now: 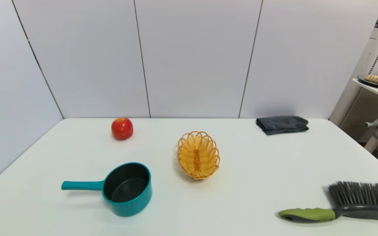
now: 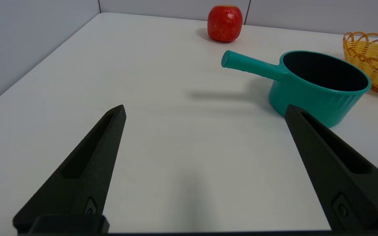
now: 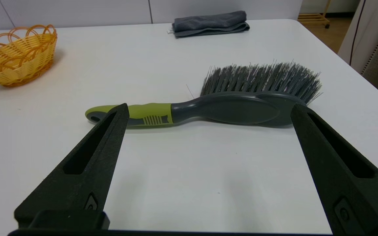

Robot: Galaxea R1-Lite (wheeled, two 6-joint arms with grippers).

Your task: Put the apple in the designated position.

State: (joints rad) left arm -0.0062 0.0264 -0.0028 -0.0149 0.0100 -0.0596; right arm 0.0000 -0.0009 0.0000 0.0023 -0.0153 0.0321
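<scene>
apple: round red speckled apple (image 1: 122,128) upper left of head frame, untouched, awaiting pickup.
left gripper (image 2: 205,111): fingers spread, empty, nearest the apple.
right gripper (image 3: 210,109): fingers spread, empty, idle.

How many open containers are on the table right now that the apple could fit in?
2. The teal saucepan sits near the front left, handle pointing left. The wicker basket lies near the middle. Both look empty. The apple stands at the back left, behind the saucepan.

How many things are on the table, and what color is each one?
Red: 1, the apple
Teal: 1, the saucepan
Yellow: 1, the wicker basket
Dark grey: 1, the folded cloth
Green and grey: 1, the brush
Total: 5
</scene>
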